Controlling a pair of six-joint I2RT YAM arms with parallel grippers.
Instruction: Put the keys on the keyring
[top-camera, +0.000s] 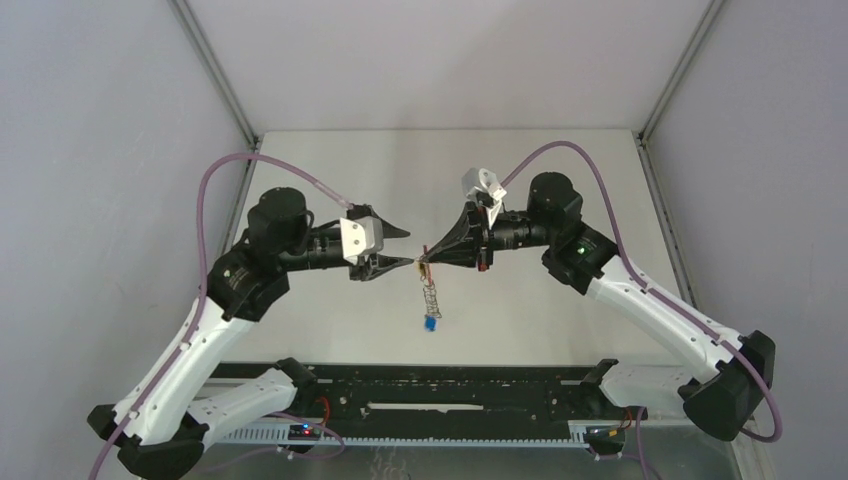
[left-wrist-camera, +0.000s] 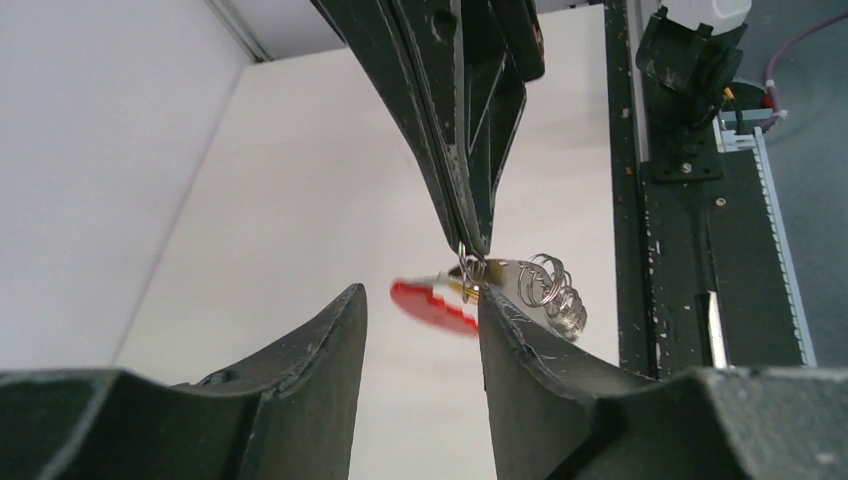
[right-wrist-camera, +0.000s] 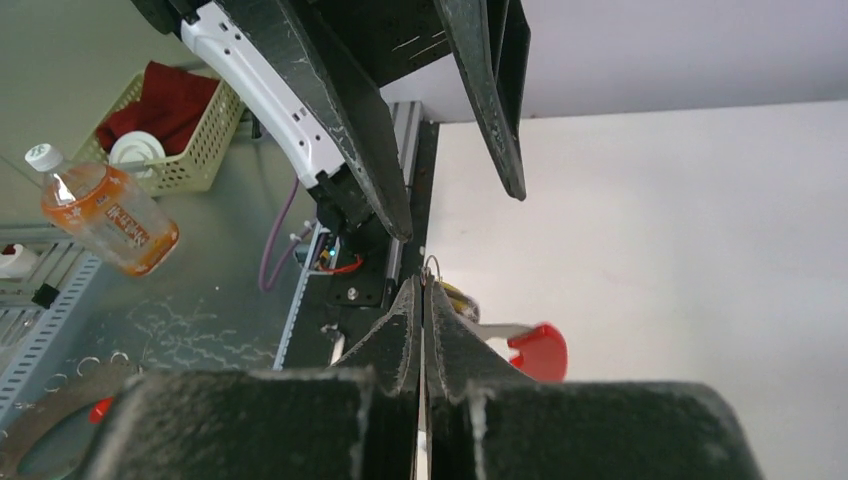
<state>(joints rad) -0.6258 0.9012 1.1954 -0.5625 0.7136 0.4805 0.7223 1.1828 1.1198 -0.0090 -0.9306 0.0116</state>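
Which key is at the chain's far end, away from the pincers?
The blue-headed key, hanging at the chain's free end; the yellow-headed key sits by the right pincer, which is shut on the keyring.

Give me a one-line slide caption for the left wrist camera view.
Shut right gripper pinches the keyring near its red tag, just beyond the tips of the open left gripper.

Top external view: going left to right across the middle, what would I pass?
First the left arm's white link → left gripper, jaws apart → right gripper, jaws shut on the hanging keyring → right arm's white link.
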